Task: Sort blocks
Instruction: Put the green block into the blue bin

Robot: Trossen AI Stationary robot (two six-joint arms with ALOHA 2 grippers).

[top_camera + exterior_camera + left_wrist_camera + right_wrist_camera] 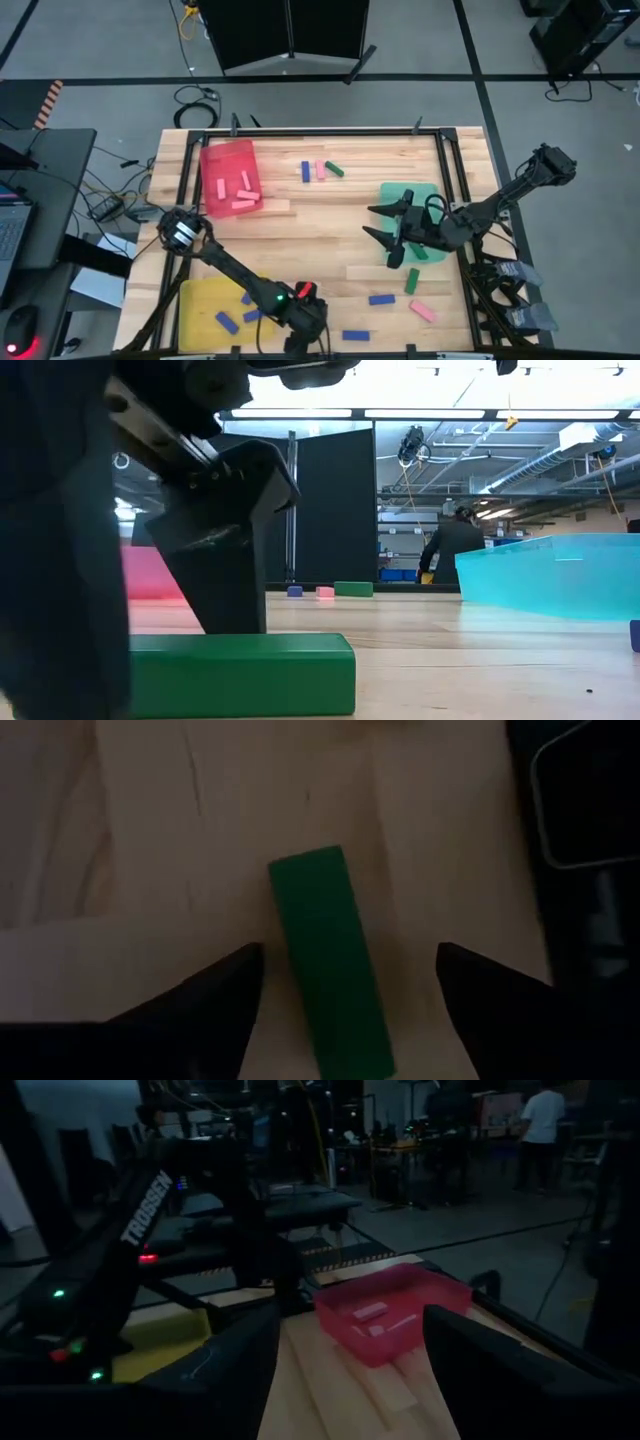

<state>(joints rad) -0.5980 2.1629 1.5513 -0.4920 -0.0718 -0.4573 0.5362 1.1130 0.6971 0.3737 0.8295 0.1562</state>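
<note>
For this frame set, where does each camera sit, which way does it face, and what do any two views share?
High view: overhead, facing straight down on the table, both arms and the red tray.
Low view: table height, facing level across into the room; the left gripper looms over a green block.
Left wrist view: on the left wrist, facing down; open fingers straddle that green block.
Right wrist view: on the right wrist, facing across the table; open fingers, left arm and red tray.
Shared: the green block in low and left wrist views.

The wooden table (320, 225) carries red (229, 160), green (432, 190) and yellow trays (200, 300) plus scattered blocks (320, 170).
</note>
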